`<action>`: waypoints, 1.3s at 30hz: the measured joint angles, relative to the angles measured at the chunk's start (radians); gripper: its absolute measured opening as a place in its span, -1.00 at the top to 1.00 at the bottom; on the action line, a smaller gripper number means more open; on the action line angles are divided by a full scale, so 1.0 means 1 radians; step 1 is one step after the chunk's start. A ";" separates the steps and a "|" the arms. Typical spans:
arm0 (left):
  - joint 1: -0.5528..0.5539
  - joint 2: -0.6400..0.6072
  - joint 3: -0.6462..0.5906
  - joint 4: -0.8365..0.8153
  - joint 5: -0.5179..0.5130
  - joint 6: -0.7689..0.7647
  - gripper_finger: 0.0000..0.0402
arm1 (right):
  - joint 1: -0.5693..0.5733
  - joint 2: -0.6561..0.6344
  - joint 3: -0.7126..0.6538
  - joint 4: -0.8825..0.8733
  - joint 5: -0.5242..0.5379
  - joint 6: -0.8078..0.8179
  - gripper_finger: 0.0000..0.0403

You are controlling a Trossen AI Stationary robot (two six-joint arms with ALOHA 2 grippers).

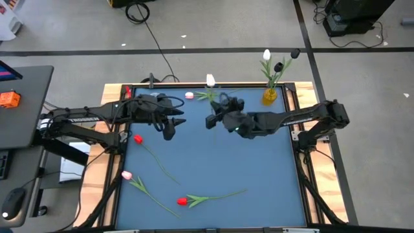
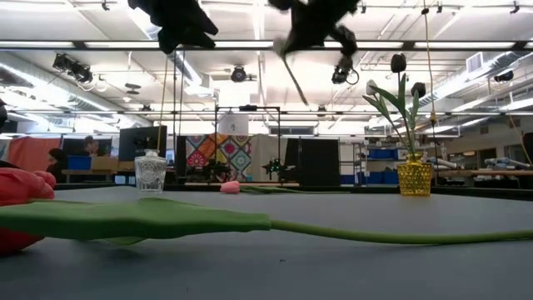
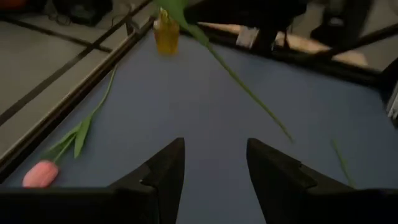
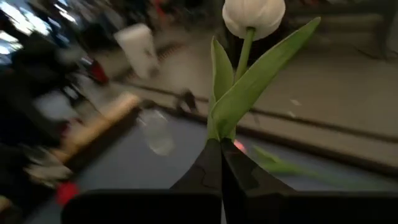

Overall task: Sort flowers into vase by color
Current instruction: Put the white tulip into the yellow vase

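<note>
My right gripper is shut on a white tulip and holds it high over the table's far middle; its head stands up. My left gripper hangs open above the left half, touching nothing. A pink tulip lies near the far edge. One red tulip, a pink one and another red one lie on the blue mat. A yellow vase at the far right holds white and black tulips. A clear glass vase stands at the far left. My right gripper pinches the white tulip's stem between its two fingers, just below where the leaves branch off. The flower stands up from the fingertips, head on top. It is lifted clear of the table, and the stem's lower part hangs free below the gripper.
A wooden frame borders the blue mat. Cables and a desk lie beyond the table's left side. The mat's near right corner holds no flowers.
</note>
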 joint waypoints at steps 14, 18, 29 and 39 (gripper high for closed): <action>0.006 0.124 0.001 0.483 0.188 0.045 0.14 | -0.018 -0.049 0.002 0.491 -0.279 -0.463 1.00; 0.006 0.147 0.000 0.525 0.199 0.045 0.22 | -0.018 -0.049 0.002 0.524 -0.296 -0.507 1.00; 0.006 0.168 0.000 0.545 0.170 0.028 0.49 | -0.016 -0.049 0.002 0.560 -0.387 -0.544 1.00; 0.006 0.167 0.000 0.577 0.138 0.012 0.39 | -0.016 -0.048 0.002 0.609 -0.423 -0.571 0.99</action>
